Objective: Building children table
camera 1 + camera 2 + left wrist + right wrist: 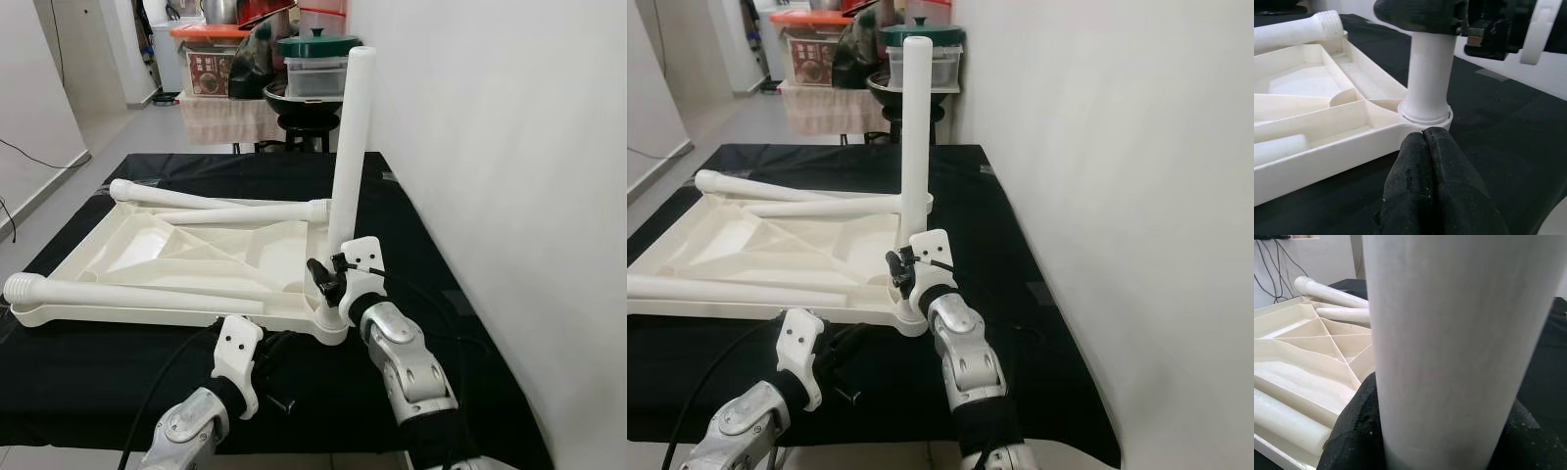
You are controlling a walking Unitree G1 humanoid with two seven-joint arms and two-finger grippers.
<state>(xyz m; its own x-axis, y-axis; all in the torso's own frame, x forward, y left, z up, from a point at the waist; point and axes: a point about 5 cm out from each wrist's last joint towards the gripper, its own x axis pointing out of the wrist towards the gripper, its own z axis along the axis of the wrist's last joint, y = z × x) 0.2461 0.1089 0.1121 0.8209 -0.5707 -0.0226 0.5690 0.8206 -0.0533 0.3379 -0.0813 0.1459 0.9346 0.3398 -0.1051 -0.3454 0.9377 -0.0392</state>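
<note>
A cream tabletop [118, 240] lies upside down on the black-covered table [98, 377]. One white leg [351, 147] stands upright in the near right corner socket [1425, 115]. My right gripper [331, 282] is shut on this leg just above the socket, and its black fingers [1352, 435] wrap the leg [1459, 347]. Three loose legs lie on the tabletop: one along the front [127, 292] and two at the back [235, 209]. My left gripper [1423, 134] hovers low just in front of that corner, shut, with nothing between its fingers.
A white wall [509, 176] runs close along the table's right side. Behind the table stand a stool and stacked containers, one with a green lid [316, 46] and one with an orange lid [208, 34]. Grey floor lies to the left.
</note>
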